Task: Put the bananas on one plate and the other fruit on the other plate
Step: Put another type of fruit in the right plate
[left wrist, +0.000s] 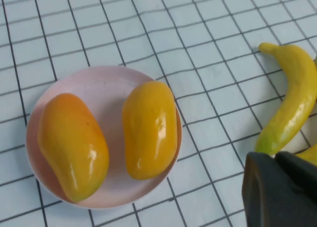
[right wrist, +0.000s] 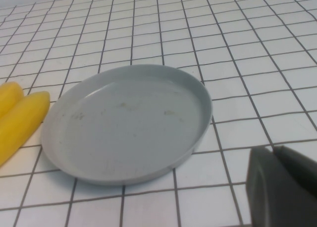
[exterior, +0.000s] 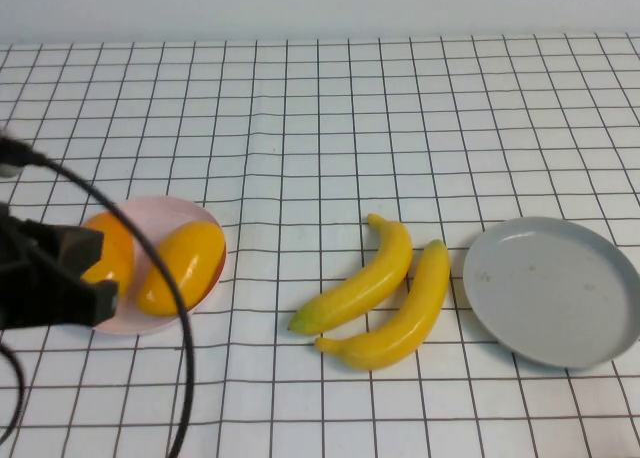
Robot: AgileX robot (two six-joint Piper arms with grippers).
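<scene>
Two long curved glossy yellow bananas (exterior: 372, 296) with greenish tips lie side by side, touching, mid-surface toward near edge, just left of round grey-blue rimmed plate (exterior: 552, 290) by right edge. Grey-blue plate bare. Two plump glossy yellow-orange mangoes (left wrist: 109, 135) sit side by side on round pale pink plate (left wrist: 99, 83) near left edge. Left gripper (left wrist: 280, 190) hangs above near-left of pink plate, jaws clenched, holding nothing. Right gripper (right wrist: 282, 185) beside grey-blue plate, jaws clenched, holding nothing. White surface (exterior: 320, 128) with black grid.

The left tool (exterior: 50, 278) is matte black and blocky, with a glossy black cable (exterior: 150, 268) arcing beside it. The right tool (right wrist: 285, 187) shows as dark grey-black rounded plastic.
</scene>
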